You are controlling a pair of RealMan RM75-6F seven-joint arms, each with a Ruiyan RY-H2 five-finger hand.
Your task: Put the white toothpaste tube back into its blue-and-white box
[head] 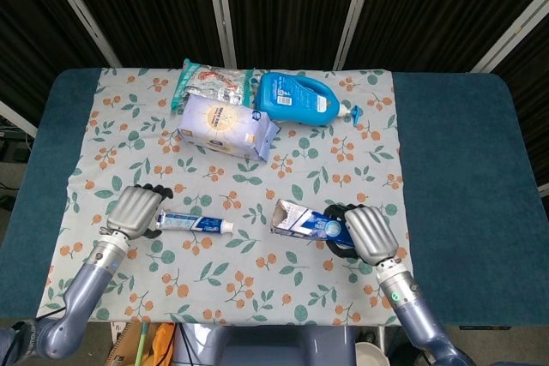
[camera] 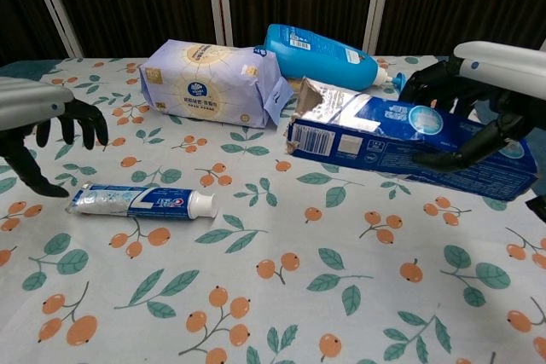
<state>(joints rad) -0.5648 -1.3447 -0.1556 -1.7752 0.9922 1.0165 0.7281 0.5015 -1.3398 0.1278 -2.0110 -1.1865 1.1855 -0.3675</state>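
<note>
Two hands are at work here. The right hand grips the blue-and-white box around its closed end and holds it lifted off the floral cloth over the middle of the worktop, toward the right. The box lies roughly level, its torn, opened flaps pointing toward the middle of the cloth; judging from that pose, the mouth is being offered to the tube. It is thin printed cardboard, long and rectangular, the flap edges ragged and bent.

The white toothpaste tube lies flat on the cloth near the middle, left of the box and well apart from it, white cap pointing toward the box mouth. It looks soft and slightly squeezed, flattened at its crimped end.

The left hand hovers at that crimped end with fingers spread and curved downward, holding nothing; whether a fingertip touches the tube cannot be told. It looks set to pick the tube up.

At the far edge lie a soft purple tissue pack, a blue plastic bottle on its side and a crinkled snack bag
</note>
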